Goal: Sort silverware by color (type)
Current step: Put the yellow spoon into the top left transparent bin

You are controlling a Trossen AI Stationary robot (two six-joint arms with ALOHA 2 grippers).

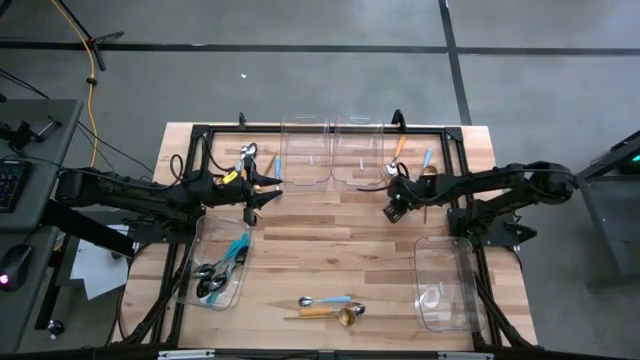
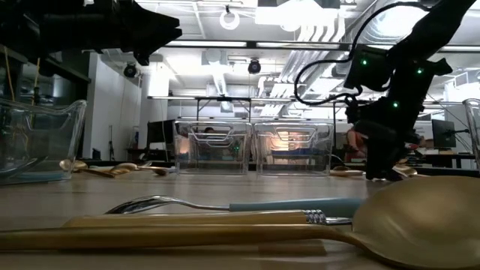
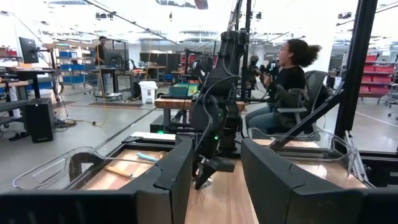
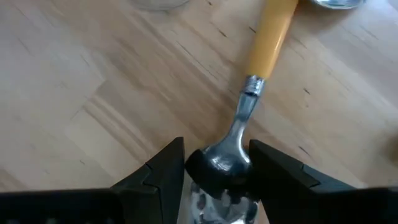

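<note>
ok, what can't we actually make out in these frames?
- Orange-handled spoon: in the right wrist view the right gripper's fingers flank the bowl; whether they pinch it is unclear, and the handle tip is cut off by the edge.
- Utensils in the left bin: tangled and too small in the high view to count.
</note>
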